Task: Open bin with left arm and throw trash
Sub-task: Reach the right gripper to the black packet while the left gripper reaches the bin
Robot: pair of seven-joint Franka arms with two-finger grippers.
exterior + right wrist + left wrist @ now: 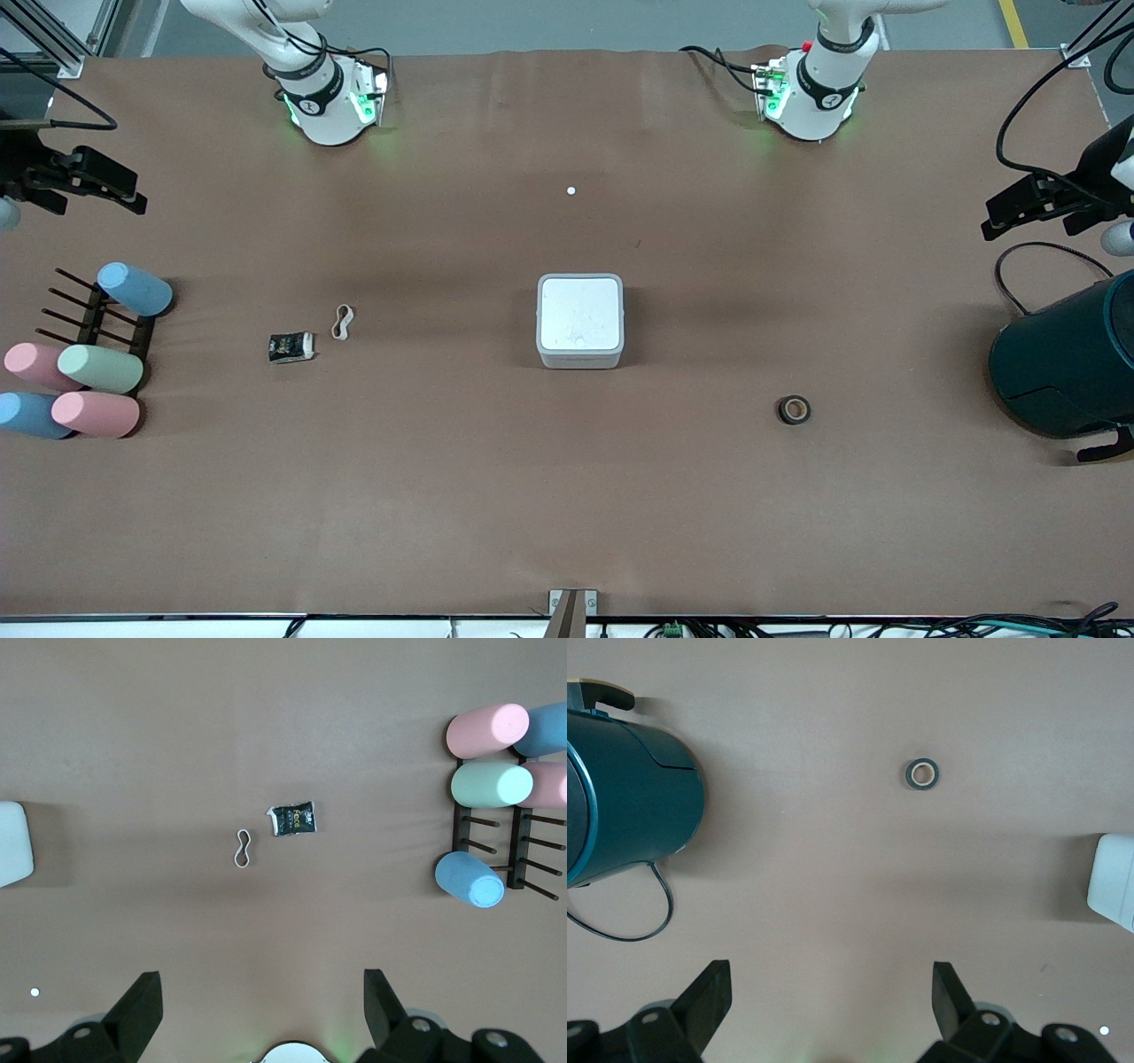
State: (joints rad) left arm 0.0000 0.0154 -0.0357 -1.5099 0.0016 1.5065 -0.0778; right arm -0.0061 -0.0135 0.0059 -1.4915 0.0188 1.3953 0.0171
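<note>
Bin (580, 321) is sitting mid-desk (567, 496), lid lying flat and closed. Wrapper (291, 346) and rubber band (343, 322) are lying close together toward the right arm's end, wrapper nearer the front camera. Tape roll (794, 409) is lying toward the left arm's end, nearer the camera than the bin. Left gripper (828, 1014) is waiting high over the desk, jaws spread wide, holding nothing. Right gripper (261, 1014) likewise, jaws wide, empty.

One white bin (580, 321) with its lid shut, three scraps of trash — one black wrapper (291, 346), one rubber band (343, 322), one tape roll (794, 409) — five pastel cups (99, 368) on one dark peg rack (115, 321), one teal container (1067, 361), and two grippers.
</note>
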